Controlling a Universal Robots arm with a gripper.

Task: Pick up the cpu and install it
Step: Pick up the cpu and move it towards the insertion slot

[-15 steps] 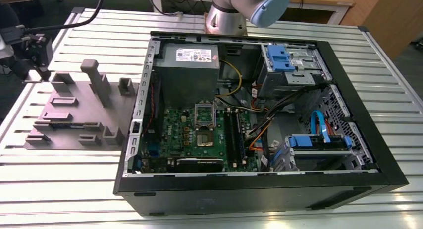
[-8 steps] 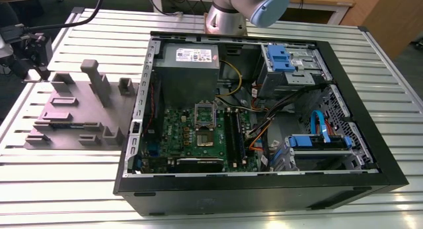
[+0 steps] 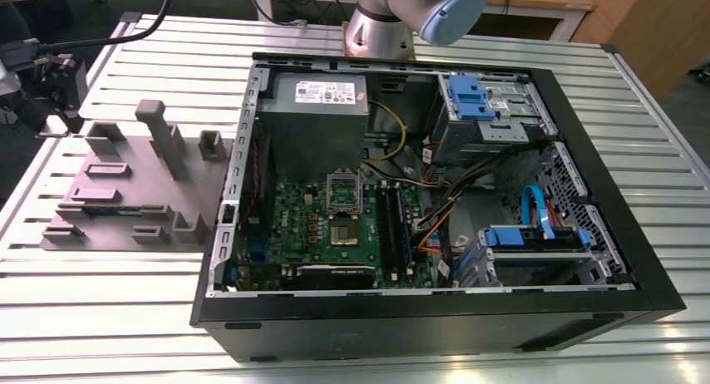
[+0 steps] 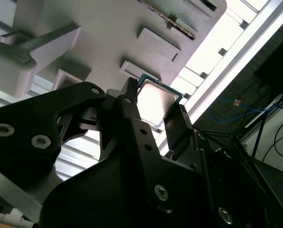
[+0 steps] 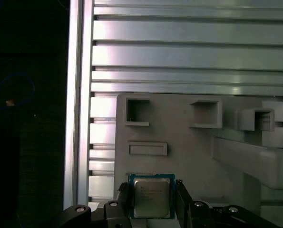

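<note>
1. The black two-fingered gripper (image 5: 151,202) has its fingers (image 5: 123,199) pressed against two opposite edges of the cpu, pinching it between them.
2. The cpu (image 5: 151,195), a small thin square chip with a dull silver-grey metal top and a green rim, is over the pale grey moulded parts tray (image 5: 189,142). It is close to the tray edge that runs along the table's edge, just beside a shallow oblong recess (image 5: 148,148). It is already clear of the tray.
3. The chip lies flat, metal top facing up. Being square, it has no real long axis, and its sides run parallel to the tray's edges.
4. I judge this to be the pick-up step, with the grasp made.
5. Installing calls for keeping the chip level and matching its corners to the socket.
6. The tray sits on the slatted aluminium table (image 5: 189,52). The open black computer case (image 3: 444,317), holding the shiny oblong socket frame (image 3: 344,193), stands right beside the tray.
</note>
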